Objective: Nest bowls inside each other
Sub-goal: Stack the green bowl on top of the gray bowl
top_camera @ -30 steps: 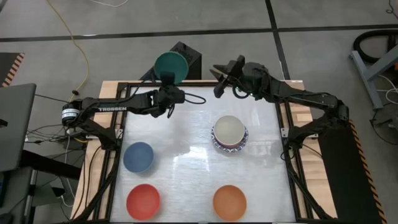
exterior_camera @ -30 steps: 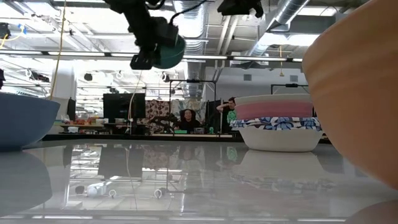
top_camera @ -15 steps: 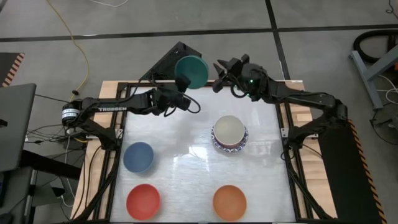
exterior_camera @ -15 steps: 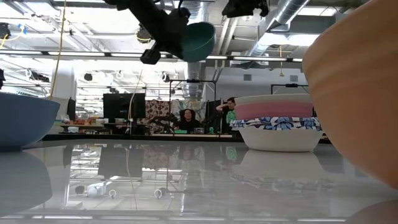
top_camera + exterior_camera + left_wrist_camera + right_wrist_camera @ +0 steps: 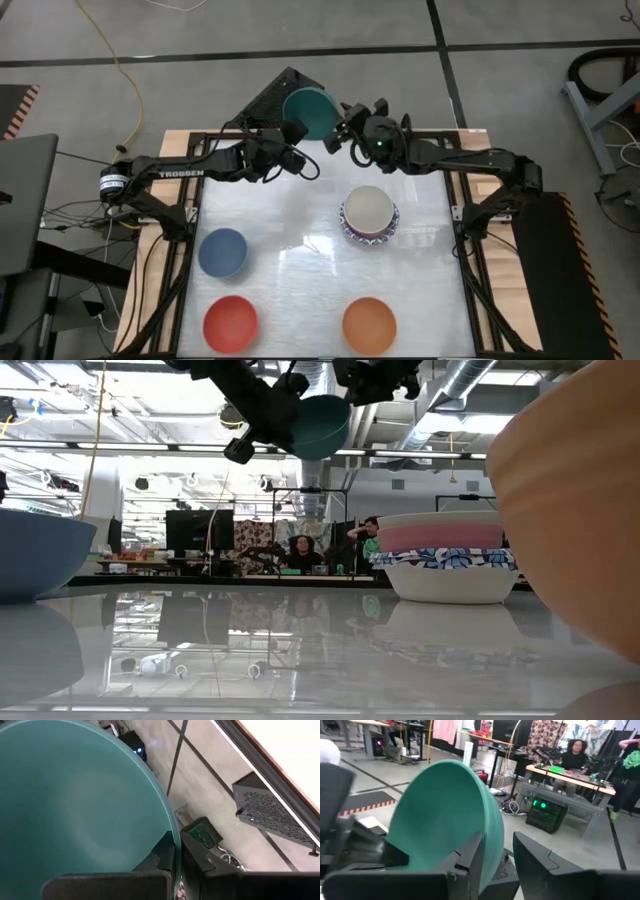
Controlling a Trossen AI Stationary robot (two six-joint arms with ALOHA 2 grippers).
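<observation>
Two grippers meet high at the top centre of the high view. The left gripper [image 5: 291, 131] is clenched on the rim of the green bowl [image 5: 308, 112], held up in the air and tipped on its side, and the right gripper [image 5: 347, 133] sits just beside it, fingers parted around the bowl's edge — whether they touch it, I cannot tell. Down on the table [image 5: 300, 220]: the bowl stack [image 5: 369, 214] right of centre, the blue bowl [image 5: 222, 251] at left, the red bowl [image 5: 230, 323] lower left, the orange bowl [image 5: 368, 324] lower right.
</observation>
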